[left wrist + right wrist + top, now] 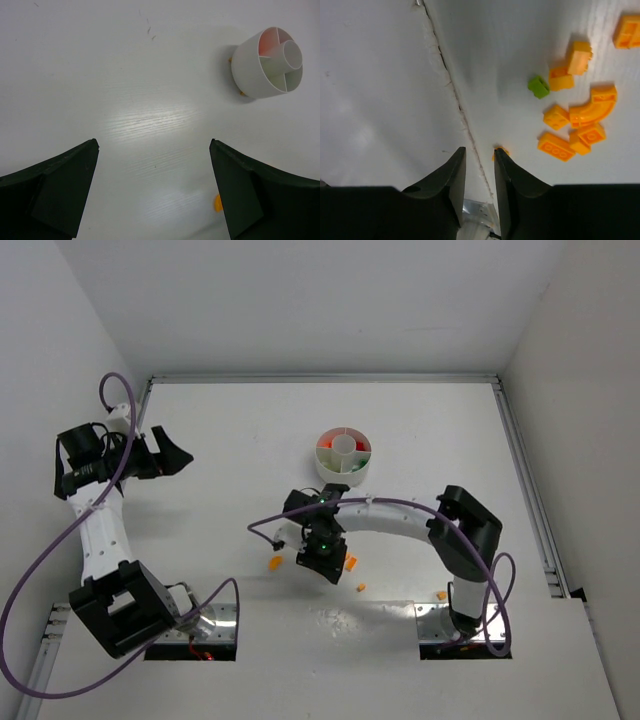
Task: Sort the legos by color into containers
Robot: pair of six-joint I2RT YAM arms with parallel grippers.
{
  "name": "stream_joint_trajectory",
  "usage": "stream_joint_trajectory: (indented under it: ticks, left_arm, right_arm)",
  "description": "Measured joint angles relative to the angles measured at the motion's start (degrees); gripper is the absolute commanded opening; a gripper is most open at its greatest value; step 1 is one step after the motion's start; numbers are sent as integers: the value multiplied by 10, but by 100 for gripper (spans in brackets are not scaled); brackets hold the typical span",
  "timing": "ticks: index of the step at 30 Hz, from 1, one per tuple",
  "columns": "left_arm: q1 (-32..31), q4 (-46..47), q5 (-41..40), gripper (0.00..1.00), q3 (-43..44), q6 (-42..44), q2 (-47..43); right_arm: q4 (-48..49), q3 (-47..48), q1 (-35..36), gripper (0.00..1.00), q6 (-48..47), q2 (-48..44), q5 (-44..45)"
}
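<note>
Orange legos and one green brick lie loose at the right wrist view's right side, while the round white divided dish stands upright mid-frame in the top view.

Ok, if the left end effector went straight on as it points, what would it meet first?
Probably just bare table: the way ahead of the left end effector looks free. The white dish sits off to the side of that line, though depth is unclear.

The whole table is being viewed from high above its near edge by the top camera. The dish is being seen obliquely from afar by the left wrist camera, and it is being shared with the top view. Orange legos are being framed closely, from above, by the right wrist camera.
</note>
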Motion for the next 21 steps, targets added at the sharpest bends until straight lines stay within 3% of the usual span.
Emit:
stream_joint_trajectory:
  ticks: [7,21]
  left_arm:
    - [0,-15,-6,99,0,18,-26]
    - [0,-28,-14,99,0,25,-42]
  right_arm:
    - [17,0,25,38,21,47,27]
    - [54,27,28,37,97,94,74]
